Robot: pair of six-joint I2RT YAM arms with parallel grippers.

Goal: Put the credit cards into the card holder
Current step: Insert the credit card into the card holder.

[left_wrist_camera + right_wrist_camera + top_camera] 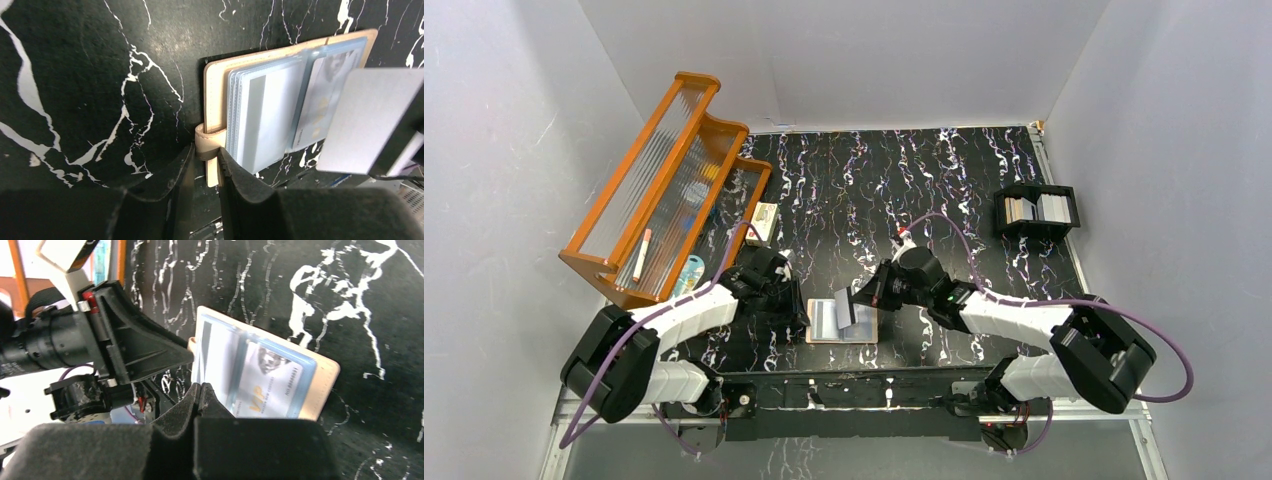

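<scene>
Left end effector [206, 151] straddles card holder [216, 90] tab [207, 137]; right end effector [200, 391] clamps credit card [370, 120]. I'd square it to pocket [320, 95], slide slow.

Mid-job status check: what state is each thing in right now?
card holder: lying open.
left pincer: part open around the holder's snap tab.
right pincer: shut on a grey card, at the open holder.
VIP card: already in a clear pocket.
black tray: cards inside.

Card holder [842, 325] on table [944, 190] between left tool [798, 311] and right tool [860, 300], credit card [370, 120] above it.
</scene>
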